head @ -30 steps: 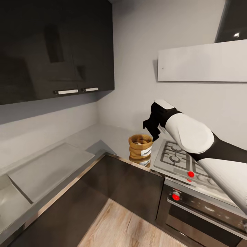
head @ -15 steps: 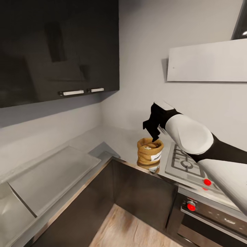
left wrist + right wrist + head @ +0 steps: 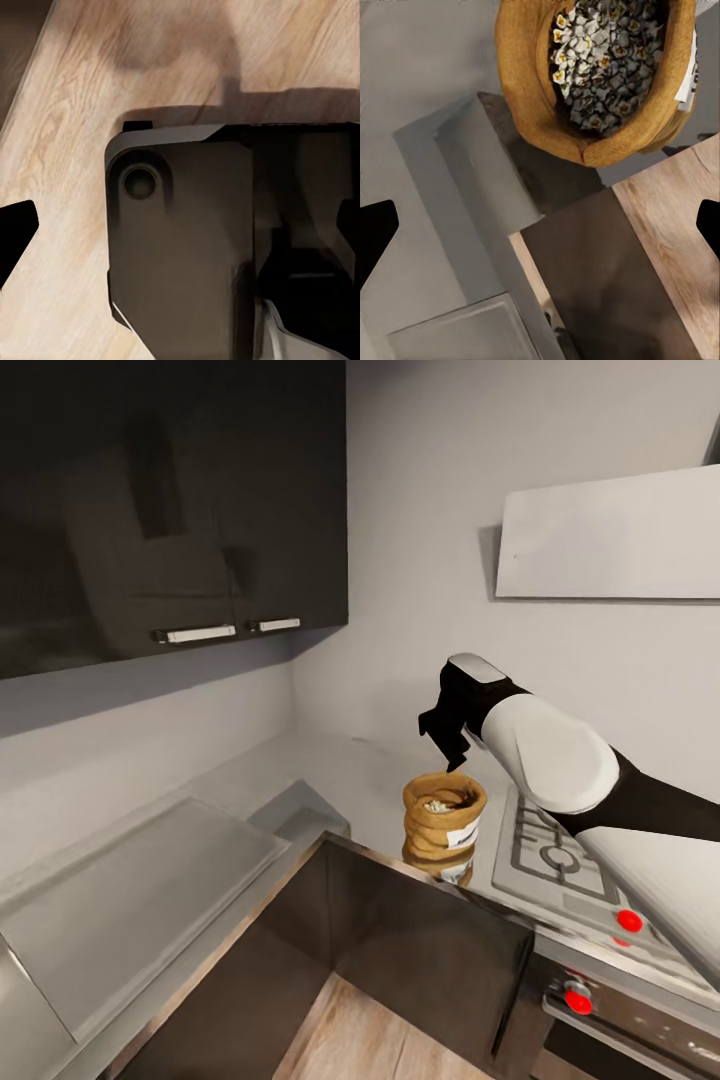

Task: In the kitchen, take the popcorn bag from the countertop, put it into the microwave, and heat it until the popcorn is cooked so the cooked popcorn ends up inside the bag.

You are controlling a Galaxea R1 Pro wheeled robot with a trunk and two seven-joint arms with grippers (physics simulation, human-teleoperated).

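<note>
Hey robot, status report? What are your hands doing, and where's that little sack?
Right gripper open, above popcorn bag. Bag upright on countertop beside hob. Nothing between them.

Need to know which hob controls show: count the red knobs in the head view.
2. One red knob sits on the hob's front edge, right of the bag; the other is lower, on the oven front. More may lie beyond the frame.

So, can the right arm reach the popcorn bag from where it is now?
Probably yes. The right gripper hovers open just above the popcorn bag, which stands upright on the countertop beside the hob, with nothing between them.
</note>
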